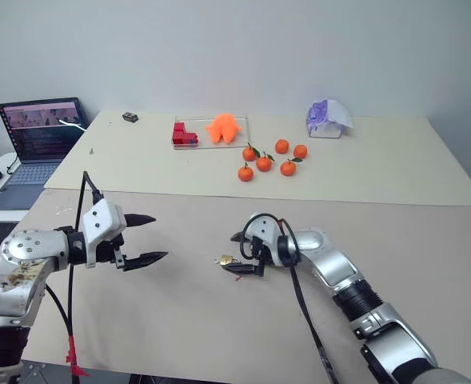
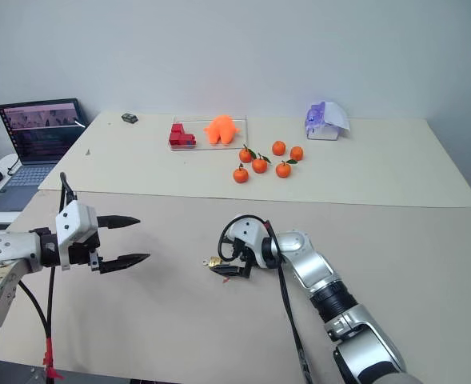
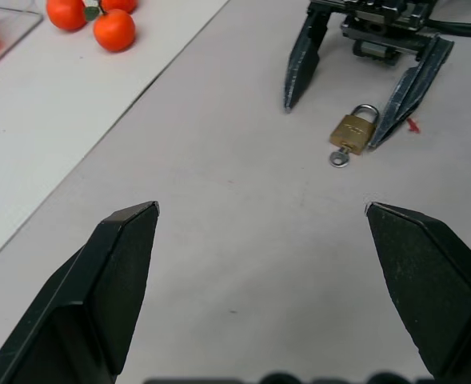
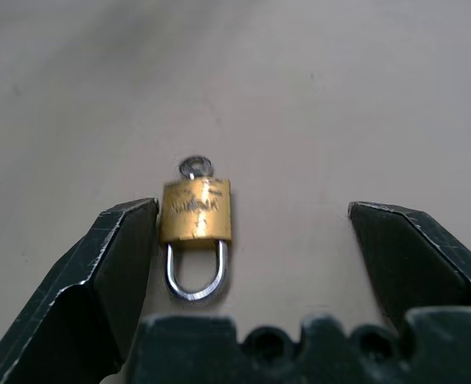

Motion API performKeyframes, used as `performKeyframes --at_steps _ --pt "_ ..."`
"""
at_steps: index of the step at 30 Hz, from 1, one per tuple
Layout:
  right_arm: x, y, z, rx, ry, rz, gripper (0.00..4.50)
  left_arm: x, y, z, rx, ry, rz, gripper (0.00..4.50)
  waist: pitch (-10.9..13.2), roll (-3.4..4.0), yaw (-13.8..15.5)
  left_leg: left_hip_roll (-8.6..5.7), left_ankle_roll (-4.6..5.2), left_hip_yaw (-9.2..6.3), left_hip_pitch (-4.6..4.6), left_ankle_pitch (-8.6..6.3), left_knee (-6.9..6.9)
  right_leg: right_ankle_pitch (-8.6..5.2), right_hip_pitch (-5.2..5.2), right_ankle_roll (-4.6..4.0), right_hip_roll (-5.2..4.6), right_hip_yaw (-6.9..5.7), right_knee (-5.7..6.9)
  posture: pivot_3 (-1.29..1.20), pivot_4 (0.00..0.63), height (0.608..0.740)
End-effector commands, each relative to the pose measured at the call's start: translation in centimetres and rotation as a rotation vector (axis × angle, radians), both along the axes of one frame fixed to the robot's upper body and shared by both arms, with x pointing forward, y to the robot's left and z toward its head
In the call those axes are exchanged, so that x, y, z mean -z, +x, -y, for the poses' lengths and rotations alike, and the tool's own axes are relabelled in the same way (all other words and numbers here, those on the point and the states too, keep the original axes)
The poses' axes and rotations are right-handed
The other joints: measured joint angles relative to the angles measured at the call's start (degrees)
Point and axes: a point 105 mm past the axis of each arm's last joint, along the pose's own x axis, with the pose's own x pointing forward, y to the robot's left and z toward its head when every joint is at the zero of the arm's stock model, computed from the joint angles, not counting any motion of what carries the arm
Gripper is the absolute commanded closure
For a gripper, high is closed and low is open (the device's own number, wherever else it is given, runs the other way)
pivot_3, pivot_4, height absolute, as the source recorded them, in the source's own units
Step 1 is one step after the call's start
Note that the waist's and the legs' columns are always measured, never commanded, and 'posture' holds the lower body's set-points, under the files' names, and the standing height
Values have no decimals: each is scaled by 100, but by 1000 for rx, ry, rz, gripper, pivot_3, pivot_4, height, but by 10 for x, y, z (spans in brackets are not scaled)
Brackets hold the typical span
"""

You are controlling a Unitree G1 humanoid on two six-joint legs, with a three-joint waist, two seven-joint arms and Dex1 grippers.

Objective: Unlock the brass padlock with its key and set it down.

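Note:
The brass padlock (image 4: 196,210) lies flat on the beige table (image 1: 179,320), its silver shackle pointing toward my right wrist. The key (image 3: 340,158) sticks out of the padlock's bottom end, showing just its small round silver head. My right gripper (image 1: 233,254) is low over the table and open, with a finger on each side of the padlock. One finger (image 4: 115,256) is right beside the brass body; whether it touches I cannot tell. My left gripper (image 1: 159,237) hovers open and empty well to the left, pointing toward the padlock (image 3: 353,130).
Several tangerines (image 1: 271,160) lie on the far table. Behind them stands a clear tray (image 1: 209,132) with red blocks and an orange toy, and a purple-and-white object (image 1: 327,118) farther right. A laptop (image 1: 39,132) sits at the far left, with a small black item (image 1: 130,118) nearby.

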Motion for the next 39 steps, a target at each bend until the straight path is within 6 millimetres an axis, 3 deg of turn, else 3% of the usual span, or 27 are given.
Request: performKeyframes --at_steps 1,16,22,26,33,34,39 --pt "-10 -3 -1 -16 21 44 0 -7 5 1 16 12 33 93 0 0 -13 0 0 0 1 0 0 0 0 0 0 0 1 0 150 723" --pt "-11 -12 -15 -28 56 24 0 -8 10 3 30 17 39 93 0 -1 -13 0 0 1 3 0 -2 0 0 0 2 1 2 0 150 723" --pt "-5 -10 -11 -7 31 14 0 -9 11 3 25 15 46 93 0 -1 -7 0 0 0 3 0 -1 0 1 0 1 1 2 0 150 723" --pt "-3 -9 -7 11 24 13 948 -10 12 3 21 15 49 0 0 -1 -8 0 0 1 3 0 -1 0 1 0 1 1 2 0 150 723" --pt "-7 -10 -7 16 38 11 3426 -10 14 3 19 12 49 0 0 -1 -7 0 0 0 3 0 -2 0 1 0 1 1 2 0 150 723" --pt "-8 -10 -7 15 43 6 3597 -10 14 3 19 11 48 0 0 -1 -7 0 0 1 3 0 -1 0 1 0 1 1 2 0 150 723" --pt "-14 -6 0 30 47 41 3606 -10 19 5 -1 -25 22 0 0 -1 -2 -1 0 0 2 0 -1 0 1 0 1 1 2 0 150 723"
